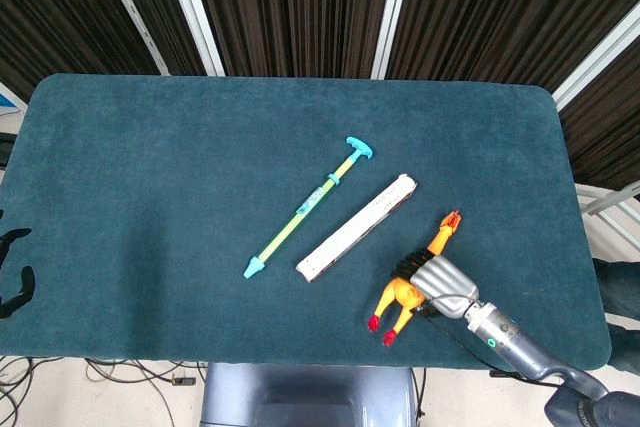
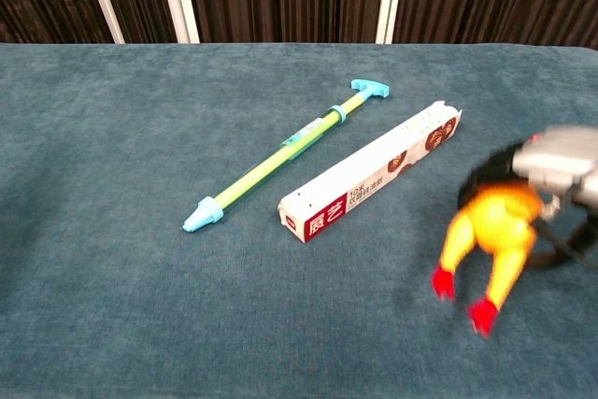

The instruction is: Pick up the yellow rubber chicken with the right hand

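Chicken (image 1: 412,278) hangs near the table's (image 1: 150,147) front right corner, legs dangling, because the right hand (image 1: 440,285) has its fingers clamped around the body, lifting it off the cloth.

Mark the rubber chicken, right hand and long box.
rubber chicken (image 2: 495,221), chest view, on its yellow belly.
right hand (image 1: 440,282), head view, on its silver back.
long box (image 2: 369,173), chest view, on its white top face.
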### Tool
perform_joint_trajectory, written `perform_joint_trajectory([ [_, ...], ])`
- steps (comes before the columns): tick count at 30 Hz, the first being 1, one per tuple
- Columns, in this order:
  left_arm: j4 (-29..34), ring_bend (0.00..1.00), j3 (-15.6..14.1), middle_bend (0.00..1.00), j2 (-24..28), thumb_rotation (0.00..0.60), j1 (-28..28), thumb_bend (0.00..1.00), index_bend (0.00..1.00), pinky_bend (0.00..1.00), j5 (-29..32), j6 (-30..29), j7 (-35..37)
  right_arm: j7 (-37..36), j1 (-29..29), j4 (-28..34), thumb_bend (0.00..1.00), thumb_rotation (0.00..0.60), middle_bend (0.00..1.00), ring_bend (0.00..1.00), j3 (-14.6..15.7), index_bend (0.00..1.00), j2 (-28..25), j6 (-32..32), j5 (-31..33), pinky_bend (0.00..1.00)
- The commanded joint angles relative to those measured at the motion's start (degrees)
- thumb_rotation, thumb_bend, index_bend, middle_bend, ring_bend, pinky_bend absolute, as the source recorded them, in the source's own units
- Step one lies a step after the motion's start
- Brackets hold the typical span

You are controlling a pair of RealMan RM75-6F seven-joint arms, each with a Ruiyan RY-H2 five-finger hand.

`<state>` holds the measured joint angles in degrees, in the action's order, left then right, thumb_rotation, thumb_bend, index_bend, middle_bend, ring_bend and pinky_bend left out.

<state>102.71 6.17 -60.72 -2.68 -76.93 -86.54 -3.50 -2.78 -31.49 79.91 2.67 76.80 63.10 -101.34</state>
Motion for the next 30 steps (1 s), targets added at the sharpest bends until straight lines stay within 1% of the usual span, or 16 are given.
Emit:
perform_joint_trajectory([
  [1, 0.06, 0.00, 0.01, 0.00, 0.03, 0.600, 0.00, 0.53, 0.21, 0.00, 0.01, 0.01, 0.02, -3.27, -1.04, 2.45, 0.64, 0.600, 0.58, 0.61, -3.28, 0.61, -1.56, 1.86, 2.54, 0.35],
  [3, 0.10, 0.00, 0.01, 0.00, 0.04, 0.600, -0.01, 0.53, 0.21, 0.00, 0.01, 0.02, 0.05, -4.32, -1.75, 3.65, 0.64, 0.600, 0.58, 0.61, -4.93, 0.61, -2.14, 2.06, 3.70, 0.35],
  [5, 0.15, 0.00, 0.00, 0.00, 0.06, 0.600, 0.00, 0.53, 0.21, 0.00, 0.02, 0.03, 0.09, -5.06, -2.85, 5.43, 0.64, 0.600, 0.58, 0.61, -7.32, 0.61, -2.93, 1.77, 5.65, 0.35],
  [7, 0.19, 0.00, -0.01, 0.00, 0.11, 0.600, 0.01, 0.53, 0.21, 0.00, 0.00, 0.05, 0.16, -4.72, -3.72, 7.54, 0.64, 0.600, 0.59, 0.61, -9.40, 0.61, -3.89, 0.28, 8.74, 0.35],
  [9, 0.23, 0.00, -0.02, 0.00, 0.15, 0.600, 0.00, 0.53, 0.21, 0.00, 0.00, 0.09, 0.25, -3.55, -4.55, 11.23, 0.64, 0.600, 0.59, 0.61, -11.55, 0.61, -5.43, -2.51, 13.60, 0.35],
  [12, 0.27, 0.00, 0.01, 0.00, 0.16, 0.600, -0.03, 0.53, 0.21, 0.00, 0.04, 0.17, 0.38, -4.64, -5.17, 17.34, 0.64, 0.600, 0.59, 0.61, -14.71, 0.62, -7.31, -4.61, 20.25, 0.35],
  [14, 0.22, 0.00, 0.04, 0.00, 0.16, 0.600, -0.06, 0.53, 0.21, 0.00, 0.13, 0.21, 0.38, -5.58, -5.20, 20.47, 0.64, 0.600, 0.58, 0.60, -16.37, 0.63, -8.01, -4.46, 23.02, 0.35],
  [16, 0.23, 0.00, 0.04, 0.00, 0.15, 0.600, -0.06, 0.53, 0.21, 0.00, 0.11, 0.21, 0.41, -5.89, -4.93, 22.04, 0.63, 0.600, 0.58, 0.60, -17.55, 0.64, -7.91, -2.93, 23.99, 0.35],
  [18, 0.30, 0.00, 0.03, 0.00, 0.18, 0.600, -0.06, 0.53, 0.21, 0.00, 0.07, 0.22, 0.55, -5.40, -4.47, 22.97, 0.63, 0.600, 0.58, 0.60, -18.45, 0.64, -7.13, -0.47, 24.17, 0.35],
  [21, 0.34, 0.00, 0.01, 0.00, 0.24, 0.600, -0.06, 0.53, 0.21, 0.00, 0.06, 0.24, 0.57, -4.73, -4.10, 23.50, 0.63, 0.600, 0.58, 0.60, -18.68, 0.64, -6.34, 1.46, 23.63, 0.35],
  [30, 0.23, 0.00, 0.07, 0.00, 0.11, 0.600, -0.09, 0.53, 0.21, 0.00, 0.14, 0.17, 0.32, -2.82, -4.11, 23.45, 0.63, 0.600, 0.58, 0.60, -18.08, 0.64, -6.80, 1.53, 23.41, 0.35],
])
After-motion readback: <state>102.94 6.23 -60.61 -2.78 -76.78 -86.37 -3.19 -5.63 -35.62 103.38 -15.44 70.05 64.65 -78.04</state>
